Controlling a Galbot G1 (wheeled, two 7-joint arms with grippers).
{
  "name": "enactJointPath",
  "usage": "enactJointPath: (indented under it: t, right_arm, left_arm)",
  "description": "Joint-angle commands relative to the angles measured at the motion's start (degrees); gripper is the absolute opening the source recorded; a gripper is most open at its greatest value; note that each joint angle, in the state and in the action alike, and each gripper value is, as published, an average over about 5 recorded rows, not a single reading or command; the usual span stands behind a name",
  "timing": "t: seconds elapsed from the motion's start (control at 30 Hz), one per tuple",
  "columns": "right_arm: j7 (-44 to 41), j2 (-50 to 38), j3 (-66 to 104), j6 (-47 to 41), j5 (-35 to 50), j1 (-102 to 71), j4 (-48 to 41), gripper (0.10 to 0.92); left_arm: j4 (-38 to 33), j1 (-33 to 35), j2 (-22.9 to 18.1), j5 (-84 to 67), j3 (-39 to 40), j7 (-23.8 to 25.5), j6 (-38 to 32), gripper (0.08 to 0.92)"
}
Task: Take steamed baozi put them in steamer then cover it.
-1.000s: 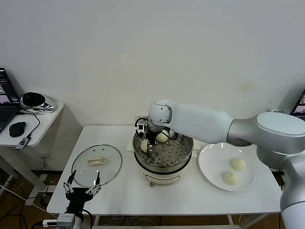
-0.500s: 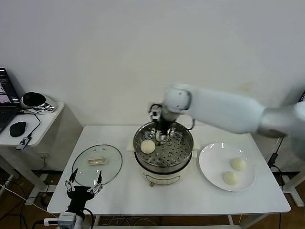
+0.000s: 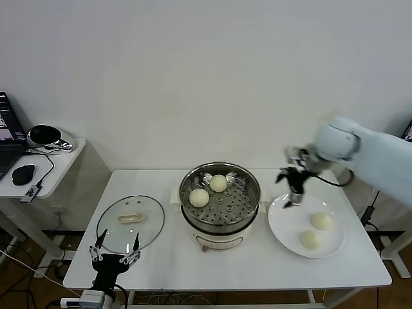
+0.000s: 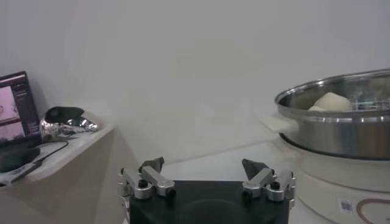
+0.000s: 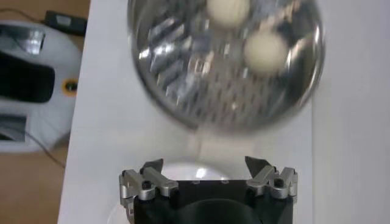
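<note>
Reaching for the plate [image 3: 283,226] at lower right, the right gripper [image 3: 293,191] hangs spread and empty; two buns [image 3: 320,221] wait there, two sit in the steamer [image 3: 221,220] mid-frame. Centre over one bun, descend, squeeze gently

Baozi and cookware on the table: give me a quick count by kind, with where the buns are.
Baozi in the steamer: 2
Baozi on the white plate: 2
Steamer: 1
Glass cover: 1
White plate: 1
Total: 7
</note>
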Motion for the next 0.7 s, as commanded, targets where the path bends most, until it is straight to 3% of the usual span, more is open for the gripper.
enactJointPath:
  t: [0.03, 0.33, 0.7]
  right_arm:
    - [-2.9, -9.0, 16.3, 9.1, -13.0, -22.8, -1.1, 0.823]
    - [-1.9, -3.1, 19.3, 12.4, -19.1, -28.2, -8.4, 0.823]
    - [0.5, 3.4, 19.8, 12.1, -20.5, -30.4, -13.2, 0.823]
  left_arm:
    - [-0.5, 0.8, -0.4, 0.9, 0.0, 0.0, 0.0, 0.823]
    - [-0.9, 1.7, -1.3, 1.7, -0.3, -0.1, 0.0, 0.823]
    - [-0.7, 2.0, -1.5, 1.8, -0.9, 0.0, 0.0, 0.823]
